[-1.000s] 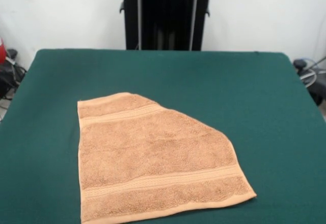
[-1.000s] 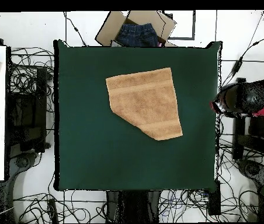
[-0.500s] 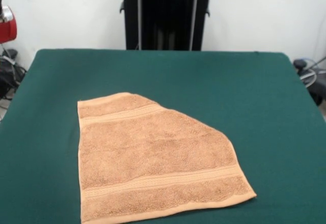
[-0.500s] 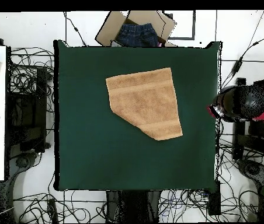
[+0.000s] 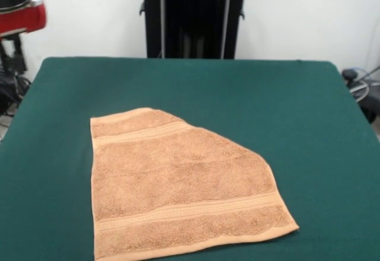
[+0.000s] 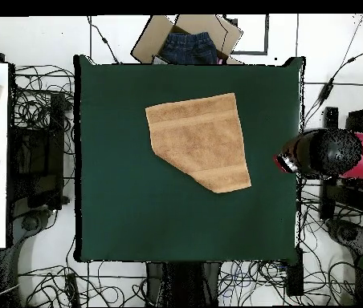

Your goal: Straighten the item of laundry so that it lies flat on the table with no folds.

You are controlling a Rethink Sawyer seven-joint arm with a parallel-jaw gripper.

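**poster1:** Towel (image 6: 201, 140) sits upper-middle on the green counter (image 6: 136, 208) in the overhead view, one corner folded under so it reads five-sided. Where's the arm?

**poster2:** Red arm (image 6: 333, 154) hangs at the counter's right edge in that frame, so the towel lies straight to its left. Folded diagonal faces lower left, the far side from the arm. End effector: can't tell if it's spread or pressed together, it's hidden under the arm there.
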